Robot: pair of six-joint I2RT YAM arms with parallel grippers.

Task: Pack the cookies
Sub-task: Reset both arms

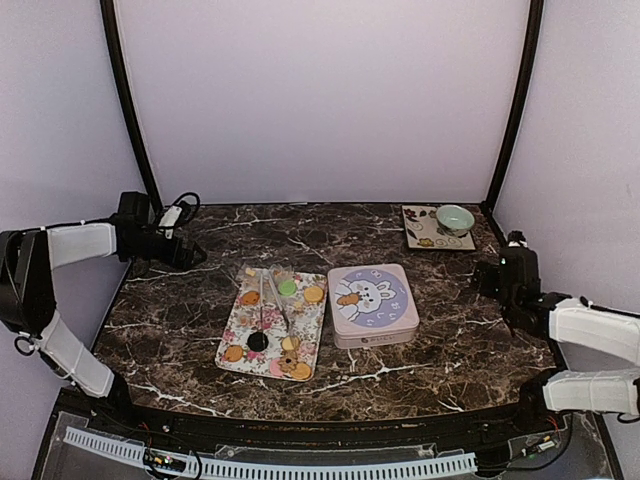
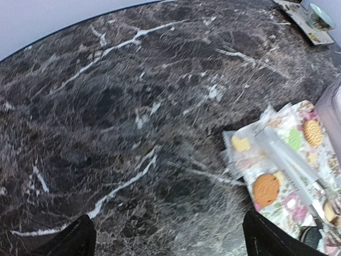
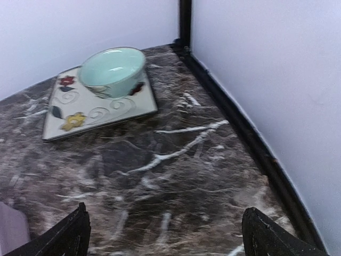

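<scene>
Dark marbled table point(image 1: 450, 340) between lilac walls point(image 1: 320, 100) (cookies point(image 1: 314, 294) on tray point(image 1: 305, 325)); left pincer point(image 2: 168, 234), right pincer point(image 3: 165, 228) spread.

Left wrist view: the tray point(image 2: 234, 143) was cut off by the right and bottom edges, the tin point(image 2: 334, 112) was just a pale sliver at the right edge, the tongs point(image 2: 287, 160) were blurred, a dark cookie point(image 2: 310, 234) was clipped at the bottom, and the left gripper point(image 2: 170, 240) showed only two black fingertips point(image 2: 74, 242). Right wrist view: the right gripper point(image 3: 170, 234) likewise showed only its tips in the bottom corners, and the tin was only a lavender corner at bottom left. From the top camera the cookies point(image 1: 313, 294) were too small to tell their shapes.
</scene>
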